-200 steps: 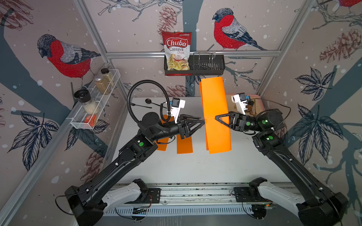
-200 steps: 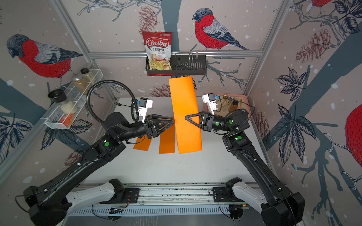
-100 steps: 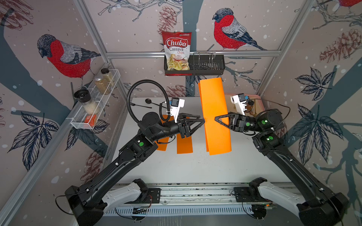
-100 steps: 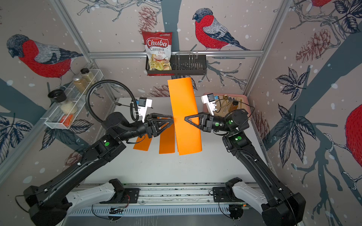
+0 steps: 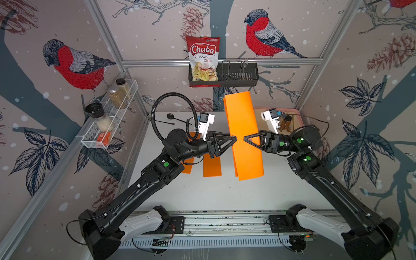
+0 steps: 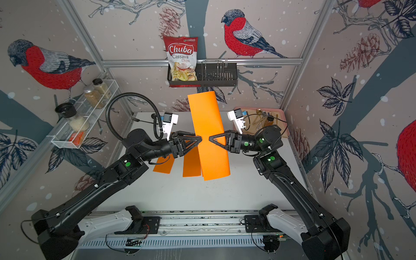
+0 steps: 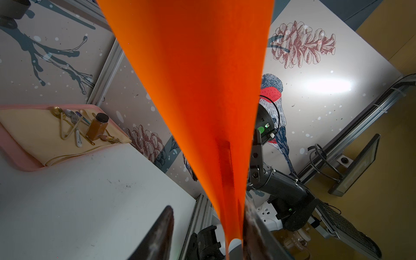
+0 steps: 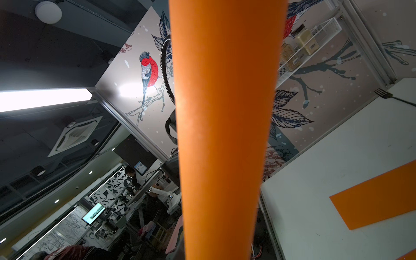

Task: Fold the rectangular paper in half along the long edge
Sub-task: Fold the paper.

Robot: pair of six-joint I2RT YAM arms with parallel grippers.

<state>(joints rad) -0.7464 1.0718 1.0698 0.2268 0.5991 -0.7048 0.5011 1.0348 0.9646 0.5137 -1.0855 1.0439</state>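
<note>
Three orange papers [image 5: 244,126] [image 5: 211,167] [image 5: 187,167], two claws [image 5: 234,138] [image 5: 245,139], one chip bag [image 5: 203,59].

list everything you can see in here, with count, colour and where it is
paper sheet: 1, orange, upright in the air between the arms
strips: 2, orange, flat on the table
table: 1, white, underneath
chips bag: 1, red and white, in the basket
basket: 1, black, back rail
wire shelf: 1, white, left wall
jars: 3, tan or white contents, on the shelf
tray: 1, pink, table's far right
bottle: 1, brown, on the tray
cutlery: several, gold and silver, on the tray
spoon: 1, black, table's far left
fork: 1, dark, beside the spoon
left end effector: 1, black, jaws apart around the sheet's edge
right end effector: 1, black, shut on the sheet
</note>
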